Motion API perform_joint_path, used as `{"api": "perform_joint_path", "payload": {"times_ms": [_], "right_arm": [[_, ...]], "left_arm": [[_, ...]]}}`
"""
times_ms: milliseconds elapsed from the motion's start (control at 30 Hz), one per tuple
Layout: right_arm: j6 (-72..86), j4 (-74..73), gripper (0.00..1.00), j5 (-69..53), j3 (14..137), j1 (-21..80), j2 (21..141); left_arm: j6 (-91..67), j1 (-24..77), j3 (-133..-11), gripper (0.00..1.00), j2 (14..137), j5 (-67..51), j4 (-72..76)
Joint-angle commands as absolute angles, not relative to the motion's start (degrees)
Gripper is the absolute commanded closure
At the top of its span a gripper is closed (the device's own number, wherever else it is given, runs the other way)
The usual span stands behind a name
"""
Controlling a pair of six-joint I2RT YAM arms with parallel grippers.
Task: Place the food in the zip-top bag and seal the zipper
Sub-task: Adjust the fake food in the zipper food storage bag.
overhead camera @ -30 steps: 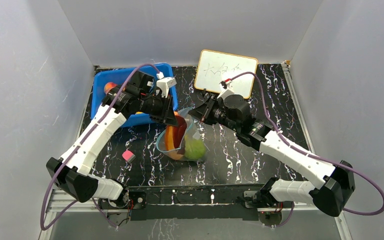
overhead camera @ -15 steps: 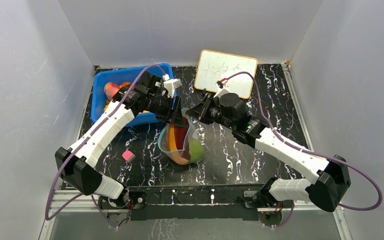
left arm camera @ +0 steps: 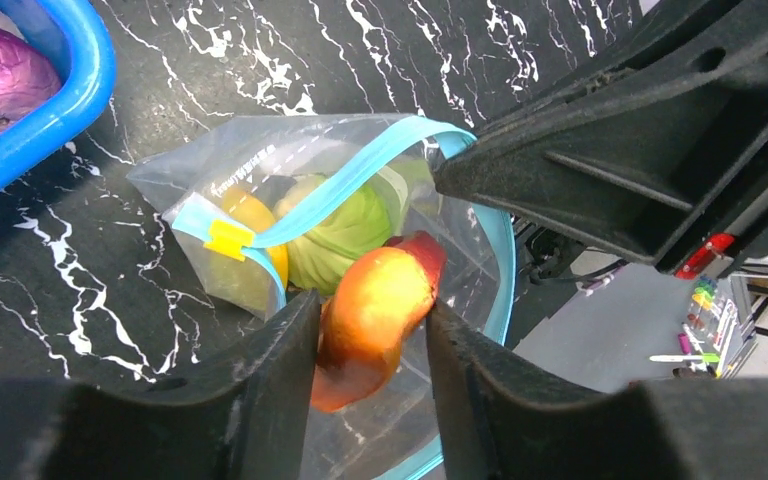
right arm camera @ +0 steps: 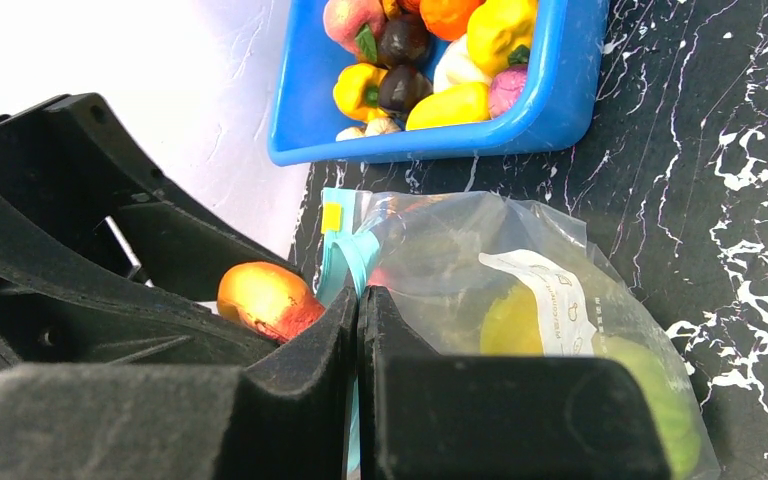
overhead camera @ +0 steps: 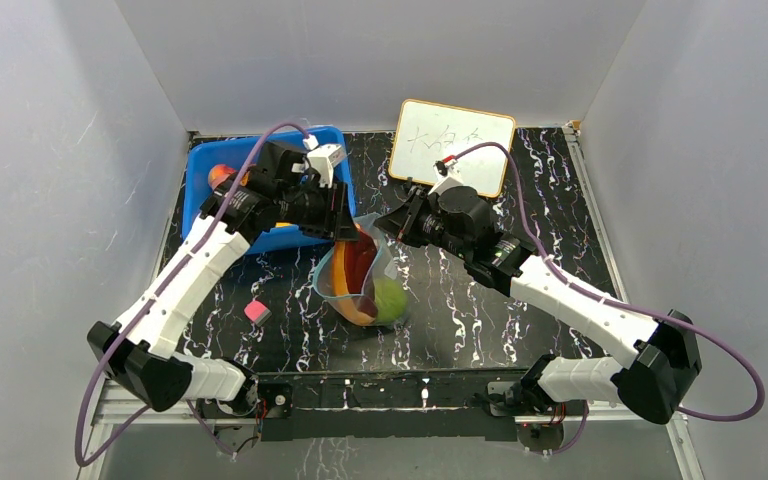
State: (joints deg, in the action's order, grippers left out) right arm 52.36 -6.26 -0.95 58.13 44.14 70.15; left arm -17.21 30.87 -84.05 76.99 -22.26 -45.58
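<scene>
The zip-top bag [overhead camera: 365, 285] stands mouth-up at mid-table with a green round fruit [overhead camera: 392, 298] and a yellow piece [left arm camera: 260, 215] inside. My right gripper [right arm camera: 358, 300] is shut on the far side of its mouth, on the blue-teal zipper [right arm camera: 345, 255]. My left gripper [left arm camera: 372, 305] hovers over the mouth, its jaws apart. The orange-and-dark-red slice [left arm camera: 375, 315] hangs between them, loose on its right side, its end down in the bag. The zipper [left arm camera: 360, 175] gapes in a wide loop with a yellow slider tab [left arm camera: 228, 240].
The blue bin [overhead camera: 200, 180] at the back left holds several more toy fruits and vegetables [right arm camera: 440, 60]. A whiteboard [overhead camera: 452, 145] leans at the back. A small pink cube [overhead camera: 257, 311] lies left of the bag.
My left gripper's jaws have spread apart around the slice, and the slice stands about as high in the bag's mouth as before. The right gripper keeps its hold on the mouth edge.
</scene>
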Motion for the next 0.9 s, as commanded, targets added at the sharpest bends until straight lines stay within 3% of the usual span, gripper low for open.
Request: {"api": "perform_joint_path", "payload": {"times_ms": [0,133,300,700,867], "right_arm": [[50.89,-4.77,1.00,0.52,59.94,43.97,69.55],[50.92,-4.12,1.00,0.04,59.87,43.97,69.89],[50.85,-2.78,1.00,-2.64,60.15,43.98,69.85],[49.74,-1.63,1.00,-8.66,63.94,44.08,70.02],[50.62,-0.11,1.00,-8.71,63.16,44.07,70.82]], "left_arm": [[-17.76,31.07,-84.37,0.67,73.58,-22.74,-46.95],[-20.33,31.11,-81.32,1.00,71.40,-26.58,-42.33],[-22.84,31.10,-81.50,1.00,72.85,-27.56,-40.42],[-15.53,31.11,-93.14,1.00,83.89,-21.80,-55.16],[-16.07,31.09,-91.87,1.00,85.23,-23.74,-52.12]]}}
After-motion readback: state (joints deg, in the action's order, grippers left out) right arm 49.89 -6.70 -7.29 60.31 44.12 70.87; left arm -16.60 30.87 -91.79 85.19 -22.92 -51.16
